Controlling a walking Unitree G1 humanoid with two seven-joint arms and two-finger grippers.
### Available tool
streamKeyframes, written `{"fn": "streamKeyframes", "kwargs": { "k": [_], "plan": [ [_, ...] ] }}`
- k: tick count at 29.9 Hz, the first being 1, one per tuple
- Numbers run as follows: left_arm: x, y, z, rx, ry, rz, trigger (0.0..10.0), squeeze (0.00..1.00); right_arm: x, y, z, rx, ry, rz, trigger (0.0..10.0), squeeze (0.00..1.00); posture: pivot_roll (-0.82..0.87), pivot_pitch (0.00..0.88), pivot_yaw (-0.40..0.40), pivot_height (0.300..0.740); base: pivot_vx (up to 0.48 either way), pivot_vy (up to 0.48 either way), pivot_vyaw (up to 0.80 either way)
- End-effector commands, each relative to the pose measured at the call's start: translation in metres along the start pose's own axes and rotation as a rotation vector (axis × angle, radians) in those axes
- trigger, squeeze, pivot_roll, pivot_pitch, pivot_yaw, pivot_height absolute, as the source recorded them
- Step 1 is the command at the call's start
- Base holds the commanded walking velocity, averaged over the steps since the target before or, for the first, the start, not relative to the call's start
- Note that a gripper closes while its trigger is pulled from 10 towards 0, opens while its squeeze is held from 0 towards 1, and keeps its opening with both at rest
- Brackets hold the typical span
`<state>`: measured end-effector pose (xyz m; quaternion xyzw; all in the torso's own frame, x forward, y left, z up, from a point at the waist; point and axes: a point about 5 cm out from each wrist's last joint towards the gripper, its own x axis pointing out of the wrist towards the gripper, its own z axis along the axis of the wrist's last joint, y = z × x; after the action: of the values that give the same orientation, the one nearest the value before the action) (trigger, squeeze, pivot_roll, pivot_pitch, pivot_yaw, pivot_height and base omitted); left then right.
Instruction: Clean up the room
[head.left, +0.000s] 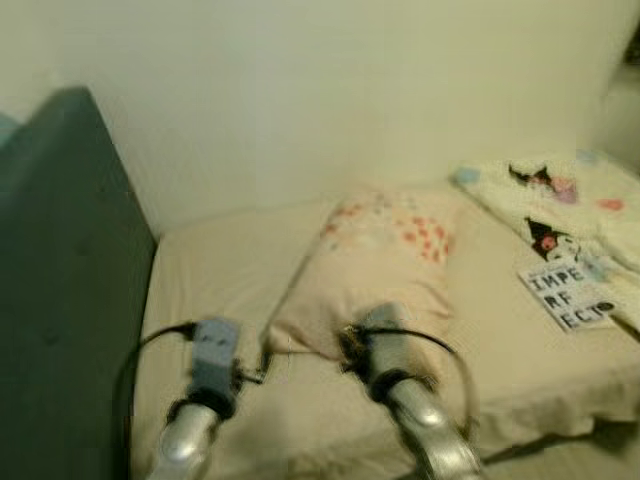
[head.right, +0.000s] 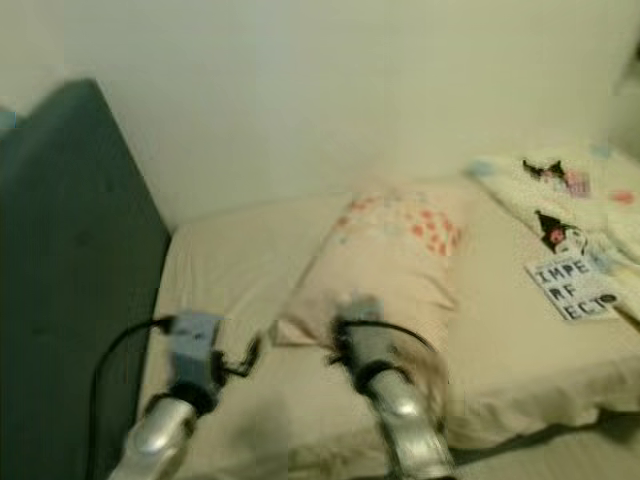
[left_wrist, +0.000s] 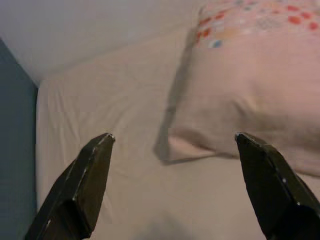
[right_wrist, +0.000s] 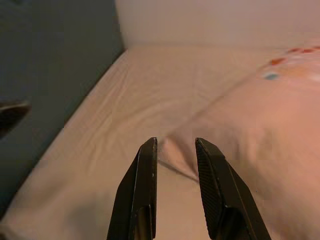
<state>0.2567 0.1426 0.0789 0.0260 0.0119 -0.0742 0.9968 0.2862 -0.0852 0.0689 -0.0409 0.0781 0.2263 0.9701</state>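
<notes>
While both arms reach out over the bed (head.left: 230, 260), the pillow (head.left: 375, 265) lies just ahead of them on the cream sheet, its near edge close to the right pincer (right_wrist: 175, 150) and a little to the right of the left pincer (left_wrist: 172, 137). The left pincer hovers over bare sheet with its two black fingers (left_wrist: 82, 175) spread wide apart, the pillow's near left corner lying between their tips and beyond. The right pincer has its fingers (right_wrist: 142, 185) close together with a narrow gap, nothing held between them, pointed at the pillow's near corner.

The pillow is soft and plump, pale pink, with red and blue spots at its far end by the wall (head.left: 330, 90). A dark teal headboard (head.left: 60, 290) stands along the bed's left side. On the far right a white blanket (head.left: 560, 205) with black cartoon figures lies rumpled, and just near it a flat card with black letters (head.left: 567, 296) rests on the sheet.
</notes>
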Motion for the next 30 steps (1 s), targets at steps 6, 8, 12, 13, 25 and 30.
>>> {"fn": "streamKeyframes", "kwargs": {
  "k": [6, 8, 12, 13, 25, 30],
  "plan": [
    [0.0011, -0.0093, 0.0003, -0.014, 0.000, -0.016, 10.0, 0.00, -0.0074, -0.0172, -0.0103, -0.012, 0.052, -0.051, 10.0, 0.00, -0.05, 0.077, 0.006, 0.740, 0.130, 0.000, 0.00],
    [0.0007, -0.0087, -0.0004, -0.011, 0.001, -0.016, 10.0, 0.00, -0.0077, -0.0171, -0.0106, -0.012, 0.053, -0.051, 10.0, 0.00, -0.05, 0.082, 0.006, 0.740, 0.000, 0.000, 0.00],
    [0.0001, -0.0084, -0.0007, -0.012, 0.001, -0.017, 10.0, 0.00, -0.0080, -0.0168, -0.0110, -0.010, 0.054, -0.050, 10.0, 0.00, -0.05, 0.081, 0.006, 0.740, 0.000, 0.000, 0.00],
    [-0.0003, -0.0082, -0.0005, -0.013, -0.002, -0.019, 10.0, 0.00, -0.0080, -0.0162, -0.0115, -0.008, 0.055, -0.049, 10.0, 0.00, -0.05, 0.081, 0.006, 0.740, 0.000, 0.000, 0.00],
    [0.0000, -0.0086, -0.0020, -0.002, 0.017, -0.046, 10.0, 0.00, -0.0083, -0.0154, -0.0129, 0.007, 0.061, -0.054, 10.0, 0.00, -0.05, 0.080, 0.010, 0.740, 0.000, 0.000, 0.00],
    [-0.0006, -0.0091, -0.0036, -0.008, 0.030, -0.050, 10.0, 0.00, -0.0091, -0.0157, -0.0143, 0.022, 0.062, -0.066, 10.0, 0.00, -0.05, 0.076, 0.014, 0.740, 0.000, 0.000, 0.00]
  ]
}}
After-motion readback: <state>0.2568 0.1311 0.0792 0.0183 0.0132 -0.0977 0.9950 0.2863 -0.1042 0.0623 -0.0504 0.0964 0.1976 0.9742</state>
